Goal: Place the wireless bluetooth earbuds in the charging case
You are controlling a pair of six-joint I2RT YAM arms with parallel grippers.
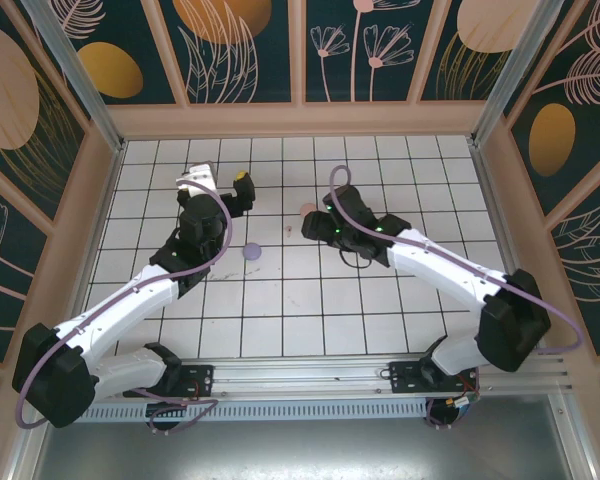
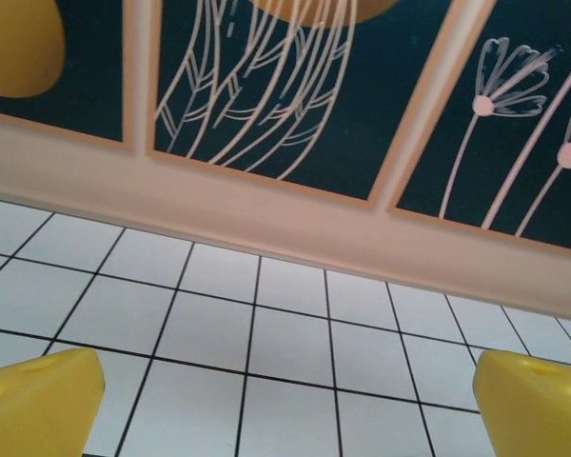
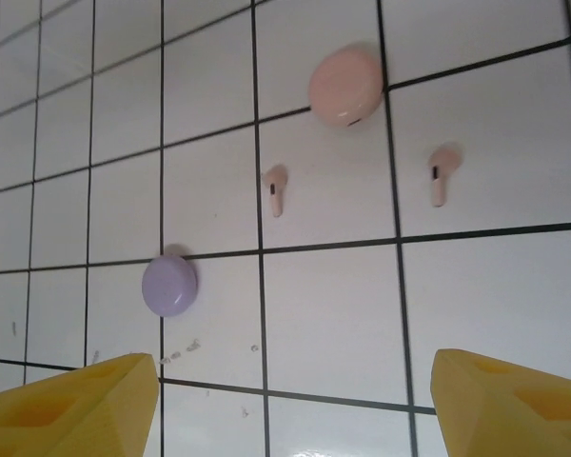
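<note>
By my judgement nothing was done yet: two pink earbuds (image 3: 276, 188) lay loose near the middle of the desk (image 3: 324, 314), just beside a pink case (image 3: 345, 86) that looked shut, a lilac case (image 3: 168, 284) close by. The right wrist view gave you those buds plainly, though they were too small to tell from above. Your right fingers (image 3: 71, 409) hung spread and empty near them, and your left fingers (image 2: 38, 405) were spread wide, empty, facing the back wall (image 2: 266, 228).
</note>
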